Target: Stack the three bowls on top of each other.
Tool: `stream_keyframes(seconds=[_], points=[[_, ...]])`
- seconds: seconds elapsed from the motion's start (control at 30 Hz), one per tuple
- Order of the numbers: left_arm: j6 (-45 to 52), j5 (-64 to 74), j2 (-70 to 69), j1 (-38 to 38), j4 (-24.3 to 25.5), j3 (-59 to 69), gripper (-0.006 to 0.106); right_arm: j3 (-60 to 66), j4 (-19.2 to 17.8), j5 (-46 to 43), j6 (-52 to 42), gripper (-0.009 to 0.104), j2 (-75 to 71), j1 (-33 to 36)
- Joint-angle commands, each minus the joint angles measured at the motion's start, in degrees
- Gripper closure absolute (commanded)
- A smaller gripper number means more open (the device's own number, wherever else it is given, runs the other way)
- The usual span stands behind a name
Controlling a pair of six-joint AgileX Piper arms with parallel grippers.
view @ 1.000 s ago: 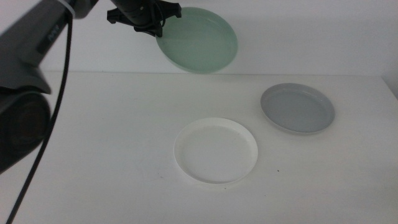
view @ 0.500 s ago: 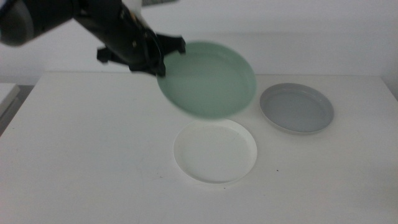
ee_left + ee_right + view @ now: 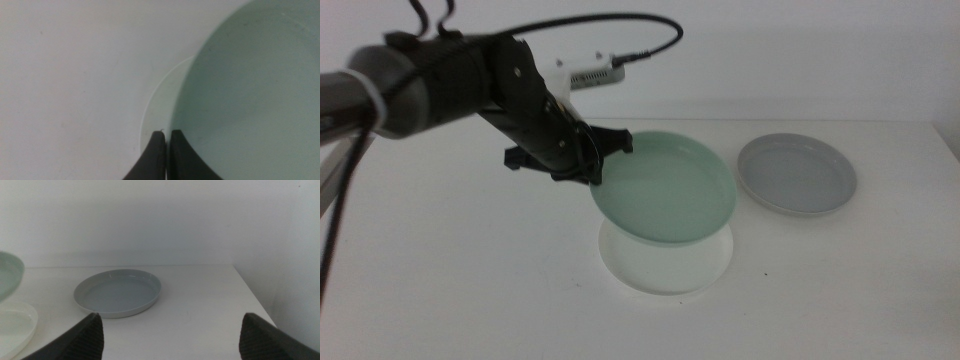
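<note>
My left gripper is shut on the near-left rim of the mint green bowl and holds it slightly tilted, just above the white bowl at the table's middle. In the left wrist view the shut gripper pinches the green bowl's rim, and a sliver of the white bowl shows beneath. The grey bowl lies alone at the back right. My right gripper is open and empty, low before the grey bowl; it is out of the middle view.
The white table ends at a pale wall behind. A black cable loops above the left arm. The table's right edge lies about a bowl's width from the grey bowl.
The left gripper has brought the green bowl down and forward from high near the wall to just above the white bowl. The white and grey bowls have not moved.
</note>
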Motion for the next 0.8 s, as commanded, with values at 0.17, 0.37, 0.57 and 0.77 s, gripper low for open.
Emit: stream_keyframes(seconds=[0.17,0.37,0.57,0.77], points=[[2.4,-3.3,3.9,-0.2,-3.8,0.3,0.102,0.2,-0.5,-0.5,-0.1,0.003,-0.3,-0.1],[3.8,-3.5,5.9,-0.2,-5.1,0.3,0.102,0.2,-0.5,-0.5,-0.1,0.003,-0.3,-0.1],[3.8,-3.1,6.0,-0.2,-4.9,0.3,0.102,0.2,-0.5,-0.5,-0.1,0.003,-0.3,-0.1],[5.8,-2.5,8.7,-0.2,-6.3,0.3,0.102,0.2,-0.5,-0.5,-0.1,0.003,-0.3,-0.1]])
